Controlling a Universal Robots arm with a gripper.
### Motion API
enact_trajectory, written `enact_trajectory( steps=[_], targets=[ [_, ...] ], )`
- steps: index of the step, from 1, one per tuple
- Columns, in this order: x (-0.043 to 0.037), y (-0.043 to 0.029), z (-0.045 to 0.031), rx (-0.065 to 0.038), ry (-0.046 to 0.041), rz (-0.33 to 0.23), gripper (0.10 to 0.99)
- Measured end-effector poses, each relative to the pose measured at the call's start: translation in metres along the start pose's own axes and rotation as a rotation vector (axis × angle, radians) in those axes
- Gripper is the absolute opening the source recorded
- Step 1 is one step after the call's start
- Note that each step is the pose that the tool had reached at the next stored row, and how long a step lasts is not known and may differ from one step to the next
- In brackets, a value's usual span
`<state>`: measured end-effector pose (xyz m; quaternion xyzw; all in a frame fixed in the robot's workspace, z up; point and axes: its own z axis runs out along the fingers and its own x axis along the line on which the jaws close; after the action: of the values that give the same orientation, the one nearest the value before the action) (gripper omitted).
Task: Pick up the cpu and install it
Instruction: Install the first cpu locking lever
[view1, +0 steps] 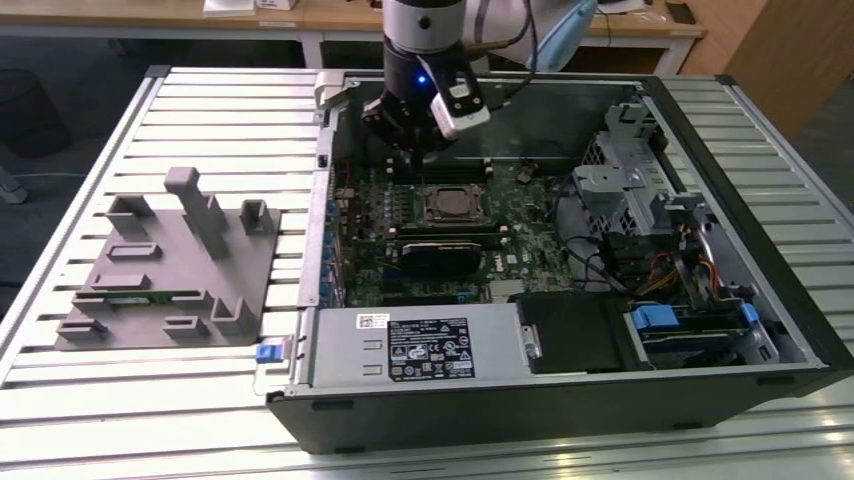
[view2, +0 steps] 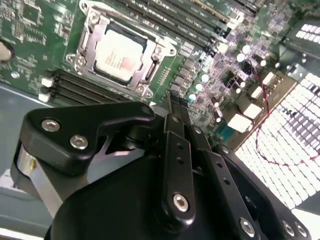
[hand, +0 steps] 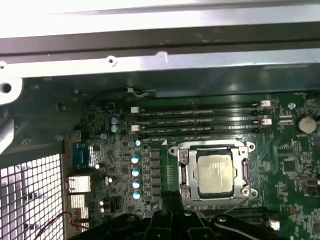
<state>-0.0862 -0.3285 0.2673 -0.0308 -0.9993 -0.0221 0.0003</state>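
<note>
The cpu (view2: 119, 56) is seen flat in the socket (view2: 90, 22) — face up; the hand (view1: 414, 150) is held above it — clenched, nothing gripped.

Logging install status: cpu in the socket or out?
In. The cpu lies flat inside the socket's metal frame in both wrist views; the gripper holds nothing.

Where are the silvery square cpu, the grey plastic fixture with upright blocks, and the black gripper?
silvery square cpu (hand: 216, 172): first wrist view, middle of its metal top, inside the socket frame.
grey plastic fixture (view1: 174, 270): exterior view, its flat base.
black gripper (view1: 416, 148): exterior view, between its fingertips, above the motherboard.
</note>
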Motion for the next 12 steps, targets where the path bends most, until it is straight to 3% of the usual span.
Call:
enact_trajectory(
  steps=[4, 10, 12],
  targets=[
    [0.0006, 0.0011, 0.0039, -0.003, 0.001, -0.053, 0.106],
    [0.0054, 0.0151, 0.0067, -0.004, 0.0009, -0.054, 0.106],
    [0.0079, 0.0168, 0.0077, -0.004, 0.0006, -0.054, 0.106]
  ],
)
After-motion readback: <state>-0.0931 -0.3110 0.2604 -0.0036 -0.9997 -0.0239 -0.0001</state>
